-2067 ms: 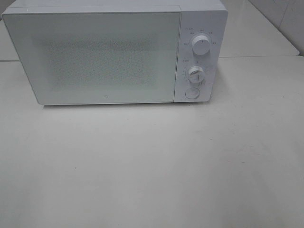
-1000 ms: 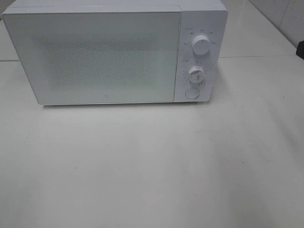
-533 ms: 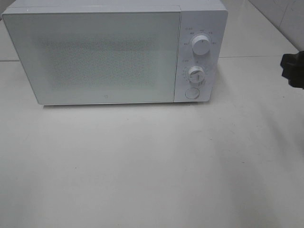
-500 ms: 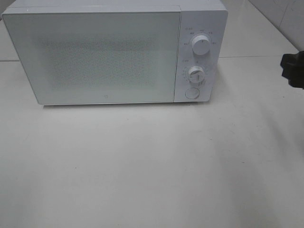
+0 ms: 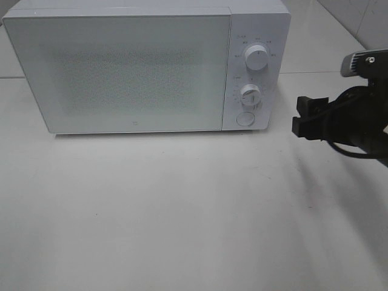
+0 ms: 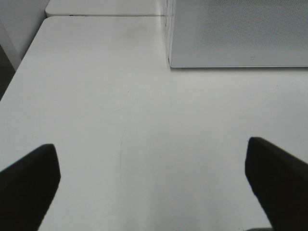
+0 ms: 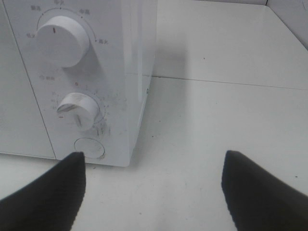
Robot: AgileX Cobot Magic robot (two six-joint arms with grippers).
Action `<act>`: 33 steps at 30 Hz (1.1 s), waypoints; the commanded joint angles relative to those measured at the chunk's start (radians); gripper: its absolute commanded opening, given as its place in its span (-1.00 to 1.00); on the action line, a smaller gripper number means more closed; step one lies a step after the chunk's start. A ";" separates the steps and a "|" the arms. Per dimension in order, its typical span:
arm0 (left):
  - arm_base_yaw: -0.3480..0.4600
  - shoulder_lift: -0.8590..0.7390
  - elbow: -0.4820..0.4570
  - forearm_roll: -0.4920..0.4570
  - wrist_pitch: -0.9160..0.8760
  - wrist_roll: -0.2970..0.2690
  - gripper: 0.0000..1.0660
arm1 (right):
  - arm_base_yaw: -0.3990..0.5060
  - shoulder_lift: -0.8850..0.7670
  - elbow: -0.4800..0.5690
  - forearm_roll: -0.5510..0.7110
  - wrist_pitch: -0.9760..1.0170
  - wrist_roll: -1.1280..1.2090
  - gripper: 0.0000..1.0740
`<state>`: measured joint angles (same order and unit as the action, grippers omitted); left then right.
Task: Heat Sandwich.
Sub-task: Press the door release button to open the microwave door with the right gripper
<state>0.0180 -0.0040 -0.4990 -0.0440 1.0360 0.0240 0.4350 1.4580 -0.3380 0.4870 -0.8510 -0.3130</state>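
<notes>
No sandwich showed in any view. Whether it sat behind the shut door of the microwave could not be told, since the door panel gave nothing away. The microwave stood toward the bench's far edge, and the bench in front of it was bare.

By its nature a sandwich would likely be light, soft and easy to crush, with layers that could slide apart. The safer hold seemed a gentle pinch across the crust sides, pressing all the slices together.

The count was one microwave, two knobs, the upper and the lower, and one round button below them.

The right gripper hung near the bench's right edge, beside the control panel but apart from it. Its jaws were spread and held nothing. The left gripper appeared only in its own wrist view, over bare bench near the microwave's door corner, with jaws wide and empty.
</notes>
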 commanded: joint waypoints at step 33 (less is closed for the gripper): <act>0.004 -0.022 0.005 -0.002 -0.006 0.001 0.93 | 0.253 0.174 -0.025 0.256 -0.107 0.798 0.42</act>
<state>0.0180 -0.0040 -0.4990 -0.0440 1.0360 0.0240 0.6850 1.6340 -0.3520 0.7410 -0.9590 0.2710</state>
